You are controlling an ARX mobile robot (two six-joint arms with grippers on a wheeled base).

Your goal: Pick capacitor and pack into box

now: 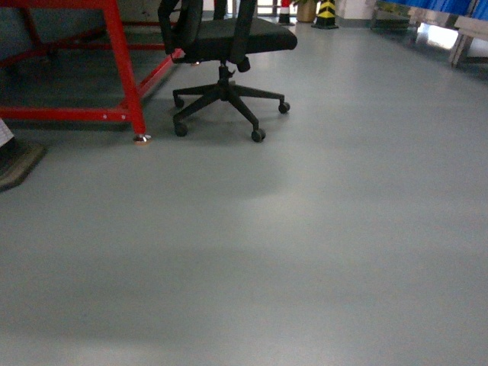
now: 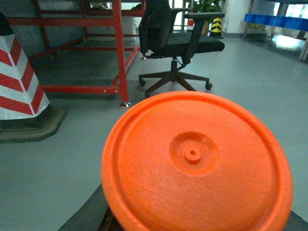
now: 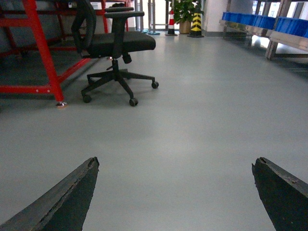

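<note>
Floor (image 1: 305, 252) fills most of every view: grey, smooth, with soft glare patches. Red steel frame (image 1: 122, 69) sits far left in the head view, its foot planted on the floor. Black office chair (image 1: 225, 46) stands just right of that frame on a five-star castor base, near it but apart as far as I can tell. Blue bins (image 3: 260, 21) run along racking at far right, well apart from the chair. Orange capacitor (image 2: 197, 163) blocks the near half of the left wrist view: round, raised rim, small hub with a hole at centre. It sits between dark gripper fingers at the bottom edge. Red-and-white striped cone (image 2: 17, 77) on a dark base is at the left of that same view, near the frame. Yellow-black striped post (image 3: 196, 24) and a potted plant (image 3: 183, 12) stand at the far end.

Right gripper (image 3: 175, 192): two dark fingers (image 3: 67, 202) at the bottom corners of its wrist view, jaws spread wide, only floor between them. Left gripper: dark fingers at the bottom edge of its wrist view, holding the capacitor. Box: not seen in any view.
</note>
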